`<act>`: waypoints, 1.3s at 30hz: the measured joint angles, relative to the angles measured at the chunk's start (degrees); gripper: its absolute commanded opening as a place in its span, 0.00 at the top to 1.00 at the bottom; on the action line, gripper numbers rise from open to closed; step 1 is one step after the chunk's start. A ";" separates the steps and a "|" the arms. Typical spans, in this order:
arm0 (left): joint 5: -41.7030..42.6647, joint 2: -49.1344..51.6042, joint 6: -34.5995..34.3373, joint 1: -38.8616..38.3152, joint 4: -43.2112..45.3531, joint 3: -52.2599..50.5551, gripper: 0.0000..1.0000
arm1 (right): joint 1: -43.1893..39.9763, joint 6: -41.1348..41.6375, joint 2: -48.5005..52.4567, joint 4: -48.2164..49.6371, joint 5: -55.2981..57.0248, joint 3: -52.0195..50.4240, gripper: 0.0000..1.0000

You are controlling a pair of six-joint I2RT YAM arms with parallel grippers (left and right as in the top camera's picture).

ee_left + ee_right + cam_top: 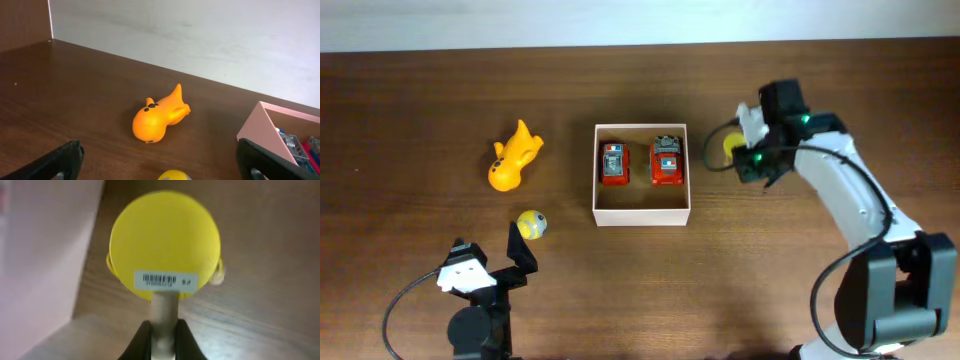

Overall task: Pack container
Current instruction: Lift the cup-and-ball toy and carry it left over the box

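Yellow round plastic toy (165, 245), barcode sticker on it, pinched by its pale stem (164, 315) between the closed right fingers (136, 347). It hangs just beside the square white-walled cardboard container (642, 217), at its 3 o'clock. Container sits mid brown wooden table (420, 290), two red toy cars (614, 165) inside. Left fingers (55, 162) spread wide, empty. Judgement: lift clear of the wall, carry toward 9 o'clock, release over the bare strip at the container's 6 o'clock side.
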 measured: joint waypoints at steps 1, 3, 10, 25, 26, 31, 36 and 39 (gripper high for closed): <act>0.00 0.00 0.00 0.00 0.00 0.00 0.01 | 0.00 0.00 0.02 -1.40 0.00 2.01 0.94; 0.00 0.00 0.00 0.00 0.00 0.00 0.01 | 0.02 0.04 0.04 -4.57 -0.04 6.56 0.95; 0.00 0.00 0.00 0.00 0.00 0.00 0.01 | 2.93 1.57 0.04 -9.68 -0.31 18.60 0.95; 0.00 0.00 0.00 0.00 0.00 0.00 0.01 | 22.80 10.34 0.20 -0.48 2.36 20.94 0.93; -0.02 0.00 0.00 0.00 0.00 0.00 0.01 | 23.26 10.97 0.39 -0.42 2.78 20.94 0.93; -0.02 0.00 0.00 0.00 0.00 0.00 0.01 | 24.20 14.29 3.89 -0.31 3.82 20.94 0.93; 0.00 0.00 0.00 0.00 0.00 0.00 0.01 | 24.20 18.16 11.06 1.27 4.31 20.90 0.93; 0.00 0.00 0.00 0.00 0.00 0.00 0.01 | 24.20 19.56 14.27 2.40 4.26 20.87 0.93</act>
